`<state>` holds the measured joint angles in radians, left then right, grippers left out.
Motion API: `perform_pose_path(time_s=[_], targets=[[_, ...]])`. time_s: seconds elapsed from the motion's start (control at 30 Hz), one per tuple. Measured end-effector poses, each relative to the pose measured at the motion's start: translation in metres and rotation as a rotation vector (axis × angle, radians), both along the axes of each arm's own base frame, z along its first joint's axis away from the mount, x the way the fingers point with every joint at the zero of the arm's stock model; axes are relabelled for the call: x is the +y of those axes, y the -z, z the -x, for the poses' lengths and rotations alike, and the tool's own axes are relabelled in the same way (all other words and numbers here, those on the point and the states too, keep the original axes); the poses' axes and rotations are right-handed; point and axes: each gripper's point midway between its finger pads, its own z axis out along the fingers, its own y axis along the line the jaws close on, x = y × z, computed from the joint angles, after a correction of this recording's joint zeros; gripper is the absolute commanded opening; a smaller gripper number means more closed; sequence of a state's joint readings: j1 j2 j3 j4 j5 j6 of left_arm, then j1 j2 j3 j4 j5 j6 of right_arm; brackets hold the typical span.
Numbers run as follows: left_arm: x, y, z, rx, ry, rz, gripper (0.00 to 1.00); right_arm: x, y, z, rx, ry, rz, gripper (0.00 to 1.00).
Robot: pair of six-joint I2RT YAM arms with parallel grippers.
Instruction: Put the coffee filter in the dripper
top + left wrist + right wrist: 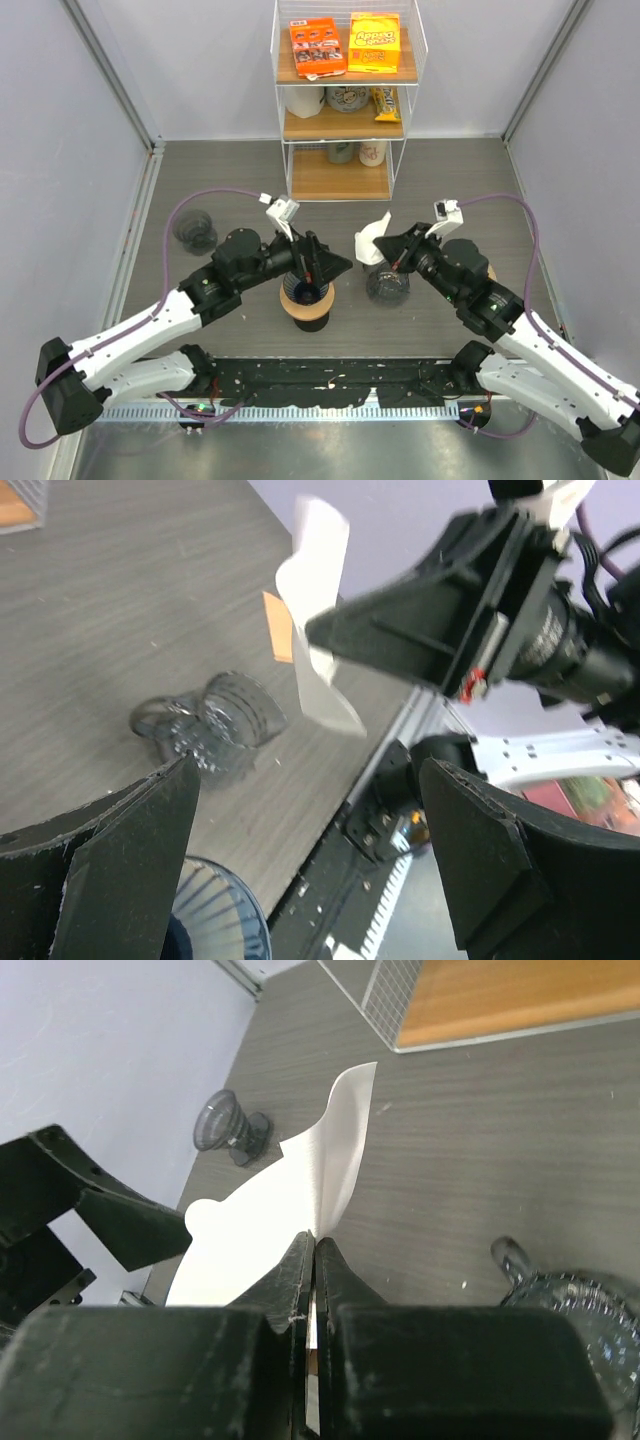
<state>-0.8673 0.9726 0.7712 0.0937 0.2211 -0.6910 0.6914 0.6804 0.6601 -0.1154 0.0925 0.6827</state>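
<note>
The right pincer (312,1247) is clenched on the lower edge of the coffee filter (262,1218), which is held in the air with its long axis running up and away from the jaws. The dripper (305,293) is seen on the counter (455,185) to that pincer's left, lower down and directly beneath the released left pincer (328,266). A leftward, descending carry is judged necessary.

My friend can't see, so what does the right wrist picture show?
The right gripper is pinched shut on a white paper coffee filter above a grey table. A clear glass cup sits at the lower right.
</note>
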Motion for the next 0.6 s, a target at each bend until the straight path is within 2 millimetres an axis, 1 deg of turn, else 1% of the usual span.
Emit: perform_pose_path(time_s=[0.03, 0.1, 0.27, 0.37, 0.4, 0.47, 0.6], targets=[[-0.001, -0.001, -0.004, -0.014, -0.024, -0.009, 0.99, 0.002, 0.004, 0.000, 0.027, 0.017, -0.001, 0.05], [-0.005, -0.002, -0.012, -0.041, -0.073, -0.029, 0.95, 0.007, 0.009, 0.000, 0.084, 0.059, -0.004, 0.05], [-0.017, -0.008, -0.025, -0.101, -0.147, -0.095, 0.85, 0.011, 0.008, -0.002, 0.124, 0.121, -0.034, 0.05], [-0.021, -0.007, -0.030, -0.112, -0.160, -0.121, 0.71, 0.012, 0.003, -0.003, 0.127, 0.147, -0.058, 0.05], [-0.022, -0.006, -0.032, -0.110, -0.164, -0.125, 0.65, 0.012, 0.003, -0.003, 0.128, 0.152, -0.063, 0.05], [-0.025, -0.001, -0.034, -0.102, -0.161, -0.137, 0.56, 0.014, 0.003, -0.004, 0.135, 0.160, -0.072, 0.05], [-0.031, 0.009, -0.034, -0.082, -0.144, -0.154, 0.34, 0.019, 0.005, -0.005, 0.144, 0.161, -0.078, 0.06]])
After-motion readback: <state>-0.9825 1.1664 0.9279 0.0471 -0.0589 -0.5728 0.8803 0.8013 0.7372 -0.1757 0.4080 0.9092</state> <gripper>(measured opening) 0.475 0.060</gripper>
